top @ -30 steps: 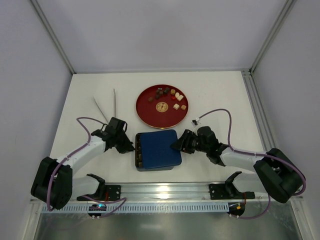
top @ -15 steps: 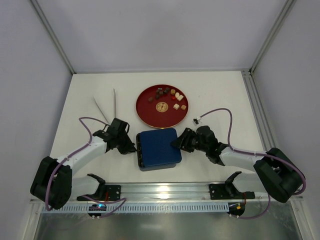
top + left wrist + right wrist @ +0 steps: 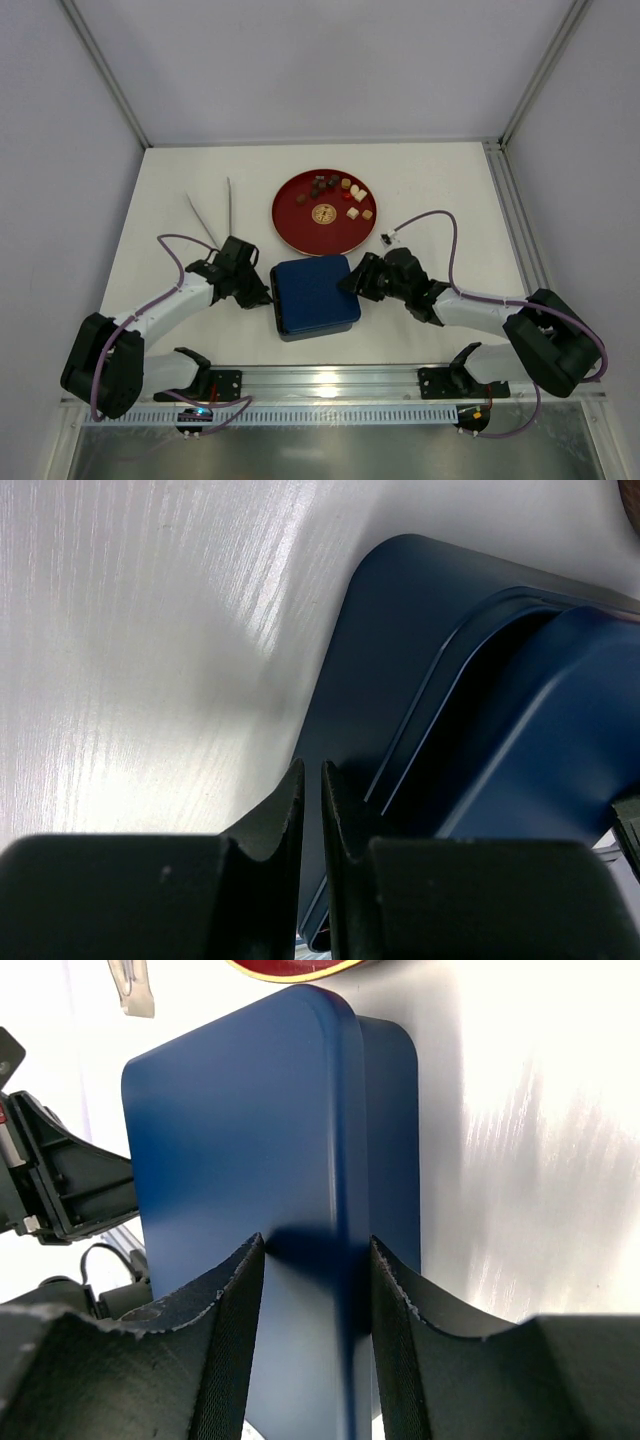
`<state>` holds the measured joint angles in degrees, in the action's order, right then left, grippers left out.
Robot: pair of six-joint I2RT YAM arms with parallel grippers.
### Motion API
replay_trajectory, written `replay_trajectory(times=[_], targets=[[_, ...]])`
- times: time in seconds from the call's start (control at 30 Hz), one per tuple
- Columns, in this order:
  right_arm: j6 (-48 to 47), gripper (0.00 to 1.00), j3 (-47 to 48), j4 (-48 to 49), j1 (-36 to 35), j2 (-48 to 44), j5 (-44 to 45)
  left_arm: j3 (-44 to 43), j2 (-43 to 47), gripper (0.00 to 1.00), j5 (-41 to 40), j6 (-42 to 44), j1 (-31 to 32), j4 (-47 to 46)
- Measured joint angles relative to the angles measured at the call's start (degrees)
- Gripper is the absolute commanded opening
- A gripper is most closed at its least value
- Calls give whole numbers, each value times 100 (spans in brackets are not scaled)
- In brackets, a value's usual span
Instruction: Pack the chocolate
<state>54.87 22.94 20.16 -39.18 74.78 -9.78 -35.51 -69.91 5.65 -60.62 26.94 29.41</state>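
Note:
Several small chocolates, brown and cream-white, lie at the far side of the red plate. The dark blue lid lies over the blue box near the front; the box interior is mostly hidden. My right gripper holds the lid's right edge; in the right wrist view its jaws straddle the lid above the box base. My left gripper is shut and empty against the box's left side; its fingertips sit beside the base, with the lid just above it.
A flat round gold emblem lies in the middle of the plate. Thin metal tongs lie on the table to the left of the plate. The metal frame rail runs along the near edge.
The lid has slid left with my right gripper and now covers more of the strip of box that was open at the left. My left gripper has barely moved.

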Motion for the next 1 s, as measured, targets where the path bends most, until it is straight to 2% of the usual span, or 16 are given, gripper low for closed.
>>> replay_trajectory(times=[0.23,1.0], targets=[[-214,49,260,-319,-188,72,310,0,-11,10,-24,17,0,9],[-691,53,931,-1340,-730,162,1099,-9,-125,10,-24,107,2,31]])
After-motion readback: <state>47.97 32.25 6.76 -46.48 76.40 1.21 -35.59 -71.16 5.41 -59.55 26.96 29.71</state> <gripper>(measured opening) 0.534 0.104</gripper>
